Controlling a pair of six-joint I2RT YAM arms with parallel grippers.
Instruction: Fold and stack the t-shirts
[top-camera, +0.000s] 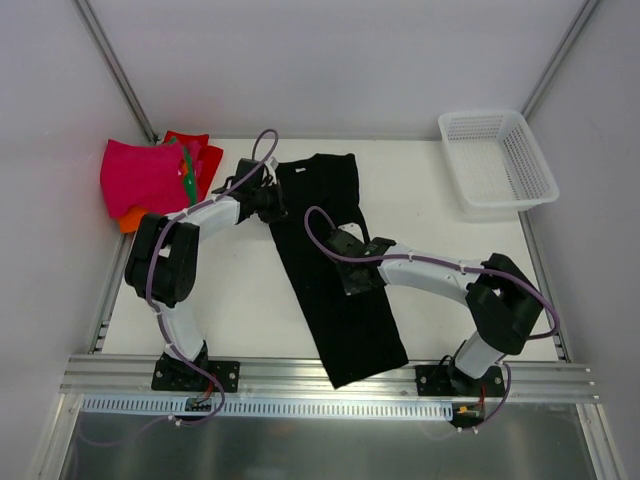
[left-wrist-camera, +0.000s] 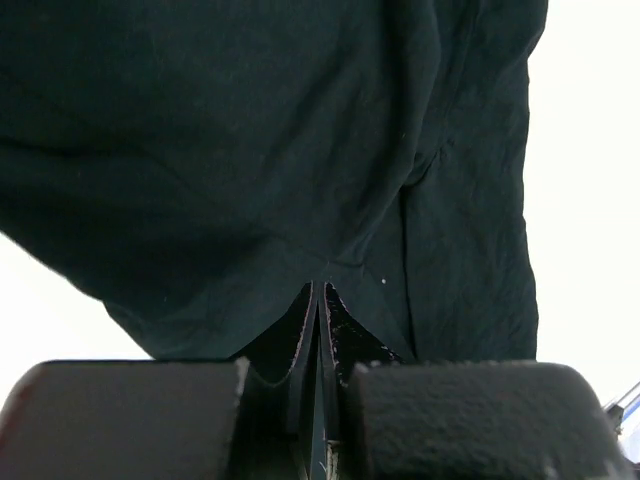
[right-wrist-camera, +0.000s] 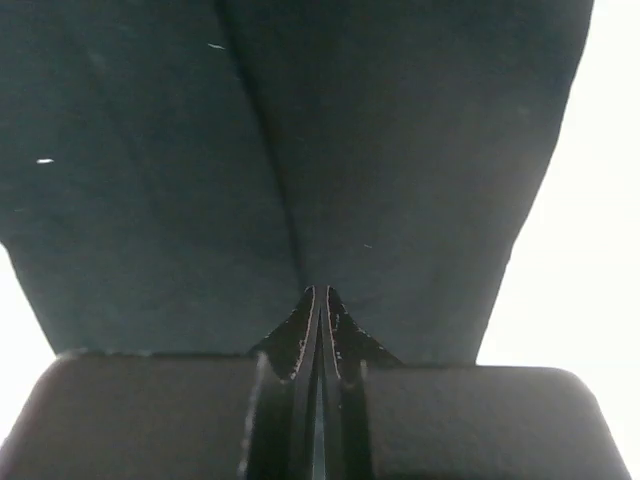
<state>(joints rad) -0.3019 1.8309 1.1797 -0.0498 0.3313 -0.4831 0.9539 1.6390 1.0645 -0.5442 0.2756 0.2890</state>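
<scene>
Seen from above, a long black short-sleeved cloth t-shirt (top-camera: 345, 300) lies on a white table (top-camera: 440, 260). It is folded lengthwise into a narrow strip that slants from the upper centre of the frame down to the lower centre, where its end overhangs the metal rail (top-camera: 320, 378) at the table's near edge.

The left gripper (top-camera: 272, 203) sits at the left edge of the shirt's upper part. In the left wrist view its jaws (left-wrist-camera: 318, 300) are pressed fully together, and the black fabric (left-wrist-camera: 250, 150) puckers towards the tips, which appear to pinch its edge.

The right gripper (top-camera: 342, 247) rests over the middle of the strip. In the right wrist view its jaws (right-wrist-camera: 318, 300) are likewise closed tight, and a crease in the dark cloth (right-wrist-camera: 300, 140) runs straight into the tips, so a fold seems to be nipped there.

In the upper left of the frame lies a pile of folded shirts (top-camera: 160, 180): magenta-pink on top, with orange, red and green showing beneath and beside it. A white plastic mesh basket (top-camera: 497, 165) stands in the upper right corner of the table, well apart from both arms.
</scene>
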